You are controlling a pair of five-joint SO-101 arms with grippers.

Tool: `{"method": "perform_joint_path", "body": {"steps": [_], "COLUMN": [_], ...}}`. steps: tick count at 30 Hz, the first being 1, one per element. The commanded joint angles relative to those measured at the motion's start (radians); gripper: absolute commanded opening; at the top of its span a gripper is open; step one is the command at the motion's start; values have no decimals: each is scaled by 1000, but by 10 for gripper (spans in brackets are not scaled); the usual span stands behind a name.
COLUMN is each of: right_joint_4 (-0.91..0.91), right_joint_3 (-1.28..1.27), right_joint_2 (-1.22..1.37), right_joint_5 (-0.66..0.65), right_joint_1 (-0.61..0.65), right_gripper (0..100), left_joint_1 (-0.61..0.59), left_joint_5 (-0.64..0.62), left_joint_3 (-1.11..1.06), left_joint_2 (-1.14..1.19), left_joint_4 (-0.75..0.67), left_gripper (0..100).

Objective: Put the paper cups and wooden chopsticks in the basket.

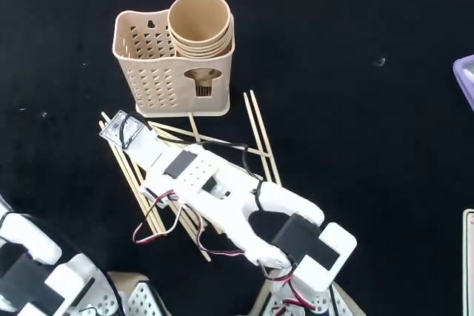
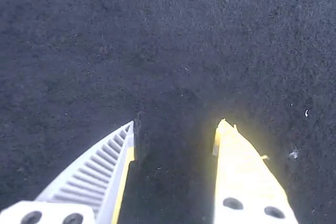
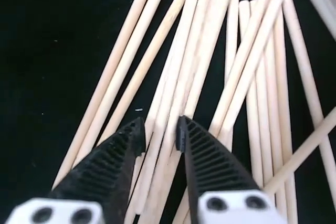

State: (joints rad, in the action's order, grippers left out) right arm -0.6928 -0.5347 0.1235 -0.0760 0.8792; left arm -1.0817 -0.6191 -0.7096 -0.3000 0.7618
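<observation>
While the black surface (image 1: 385,146) carries a loose scatter of sticks, the task looks about half done: the cups are in and the chopsticks are not.

The right arm (image 1: 215,183) stretches across the middle of the surface toward the front of the basket, over the pile. The left arm (image 1: 29,271) sits folded at the near corner, well apart from the work.

The beige perforated basket (image 1: 159,83) stands upright at the far side. A nested stack of paper cups (image 1: 200,20) rises above its rim at one end. The rest of the basket holds no sticks that can be seen.

The wooden chopsticks (image 1: 259,135) lie flat and crossed on the surface just in front of the basket, some under the right arm. All of them are left to move, by this reckoning.

The right gripper (image 3: 159,128) hangs close over the chopsticks (image 3: 210,51), its black fingers parted only narrowly, with a stick or two showing in the gap; whether they touch is unclear. The left gripper (image 2: 176,124) has its fingers spread over bare surface, holding nothing.
</observation>
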Motion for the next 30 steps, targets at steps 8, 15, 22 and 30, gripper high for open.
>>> {"method": "perform_joint_path", "body": {"steps": [8, 15, 22, 30], "right_joint_4": [15, -21, -38, -41], "right_joint_3": [2, 39, -4, -110], "right_joint_2": [44, 67, -67, -131], "right_joint_5": [0, 2, 0, -196], "right_joint_1": [14, 11, 8, 8], "right_gripper": [219, 102, 12, 11], "left_joint_1": [8, 8, 8, 8], "left_joint_5": [-2, -2, -2, -2], "left_joint_3": [59, 61, 61, 61], "left_joint_2": [-29, -26, -26, -26], "left_joint_4": [-14, -14, -14, -14], "left_gripper": [241, 241, 241, 241]}}
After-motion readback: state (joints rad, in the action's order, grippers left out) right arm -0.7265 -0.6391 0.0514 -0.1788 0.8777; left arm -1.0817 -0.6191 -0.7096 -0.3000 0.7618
